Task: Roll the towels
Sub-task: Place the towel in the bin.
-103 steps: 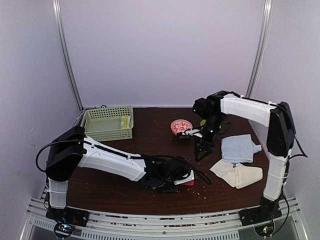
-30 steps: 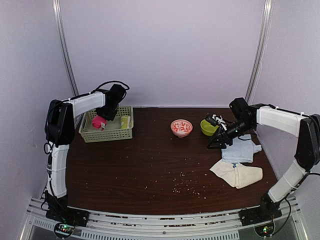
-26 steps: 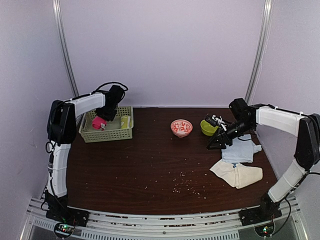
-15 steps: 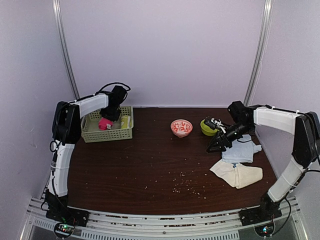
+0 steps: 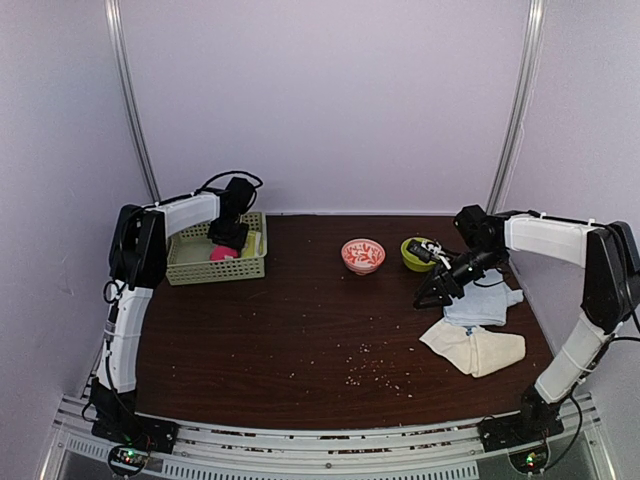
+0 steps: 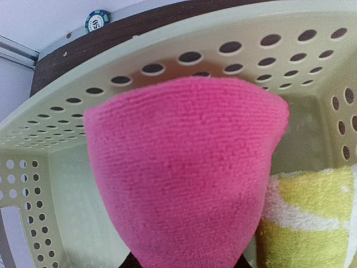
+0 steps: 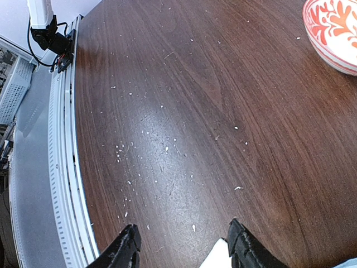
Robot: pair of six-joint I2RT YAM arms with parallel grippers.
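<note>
My left gripper (image 5: 226, 240) reaches into the green basket (image 5: 190, 268) at the back left and is shut on the rolled pink towel (image 5: 220, 253). In the left wrist view the pink towel (image 6: 187, 167) fills the middle and hides the fingers. The yellow towel (image 6: 312, 218) lies rolled beside it in the basket (image 6: 72, 184); it also shows from above (image 5: 249, 244). My right gripper (image 5: 427, 295) is open and empty just above the table, at the left edge of the light blue towel (image 5: 480, 298). The cream towel (image 5: 475, 348) lies crumpled in front of the blue one.
A red-and-white patterned bowl (image 5: 362, 254) and a small green bowl (image 5: 416, 253) stand at the back middle; the patterned bowl (image 7: 334, 30) also shows in the right wrist view. Crumbs (image 5: 370, 365) are scattered on the dark wooden table. White walls stand close behind and at both sides.
My left arm carried the pink towel from the table's front to the basket and lowered it inside. My right gripper moved slightly right to the blue towel's edge.
</note>
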